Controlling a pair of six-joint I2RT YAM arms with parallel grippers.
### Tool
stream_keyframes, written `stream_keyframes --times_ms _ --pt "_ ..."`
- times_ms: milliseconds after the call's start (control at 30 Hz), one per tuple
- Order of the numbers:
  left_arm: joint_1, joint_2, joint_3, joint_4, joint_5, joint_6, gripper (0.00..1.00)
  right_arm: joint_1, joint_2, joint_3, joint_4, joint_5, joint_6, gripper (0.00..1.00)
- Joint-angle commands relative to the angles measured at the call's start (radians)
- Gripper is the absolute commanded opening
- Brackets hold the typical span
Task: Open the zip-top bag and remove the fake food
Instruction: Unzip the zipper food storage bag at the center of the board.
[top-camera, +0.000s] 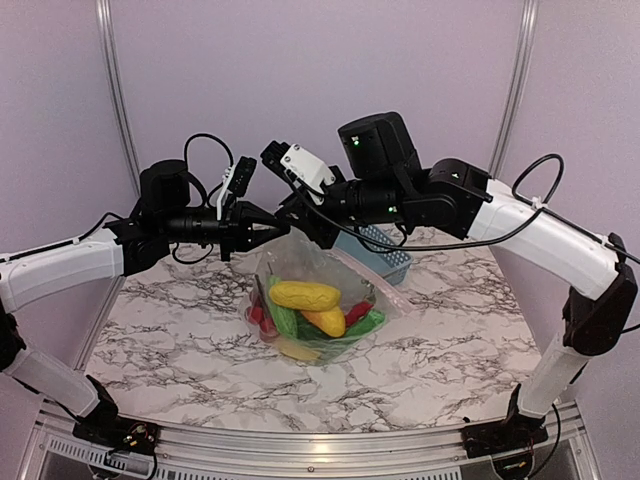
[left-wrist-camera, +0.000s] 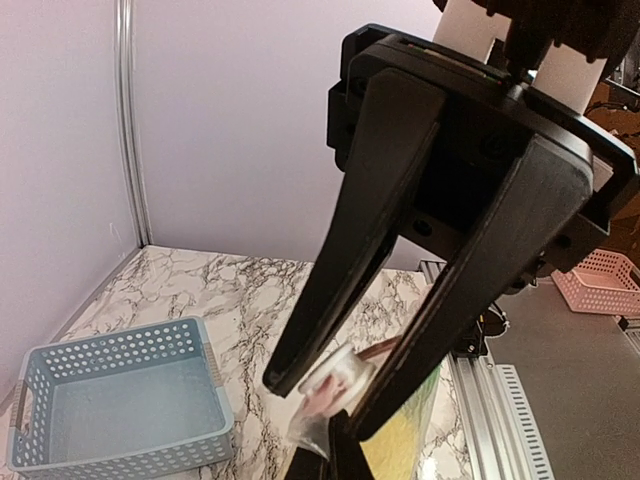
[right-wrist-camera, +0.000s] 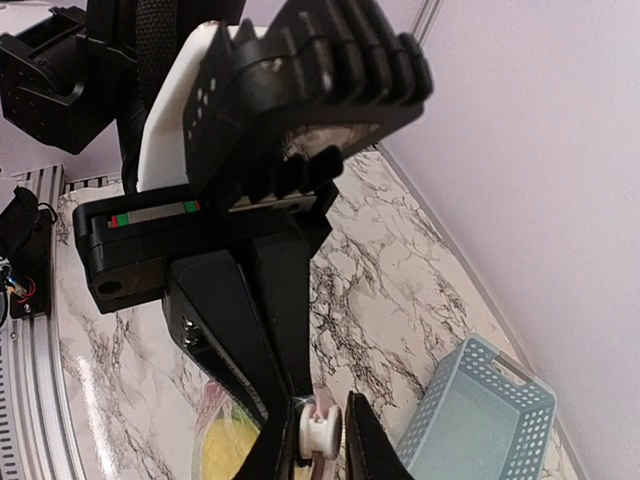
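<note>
**While the left gripper pinches its rim, the bag (top-camera: 300, 256) sits on the table (top-camera: 180, 320) with the food (top-camera: 305, 295) inside**

Where the two arms meet above the middle of the table, the left gripper (top-camera: 275, 228) points across from the left. Its fingers are pressed together on the raised top corner of the bag. The right gripper (right-wrist-camera: 319, 428) comes in from the opposite side, just beside it, so the two sets of tips almost touch. The right fingers stand only slightly apart, one on each side of the rim. A small white-and-pink bit of the bag's edge lies loose between them.

Below the grippers, the clear crinkled plastic slopes down to the body of the bag, which lies on the marble-patterned top. A pinkish strip runs along the bag's right edge. Whether the zip is parted cannot be told from these views.

All the food is in the bag's lower part. A yellow corn cob lies on top, with an orange-yellow piece just below it. Green pieces sit to either side, red ones are tucked in between, and another yellow piece is at the near edge.

A blue-grey basket (top-camera: 390, 258) stands on the table behind the bag, to its right, under the right arm.
</note>
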Motion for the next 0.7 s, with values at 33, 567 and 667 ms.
stream_keyframes --times_ms 33,567,667 --pt "-0.005 -0.023 0.028 -0.013 -0.017 0.012 0.00 0.009 -0.030 -0.015 0.000 0.016 0.022 0.15" --pt "-0.005 -0.019 0.028 -0.019 -0.020 0.012 0.00 0.009 -0.043 -0.030 0.023 0.020 0.028 0.21" --pt "-0.006 -0.017 0.028 -0.019 -0.019 0.009 0.00 0.009 -0.038 -0.028 0.027 0.017 0.028 0.21"
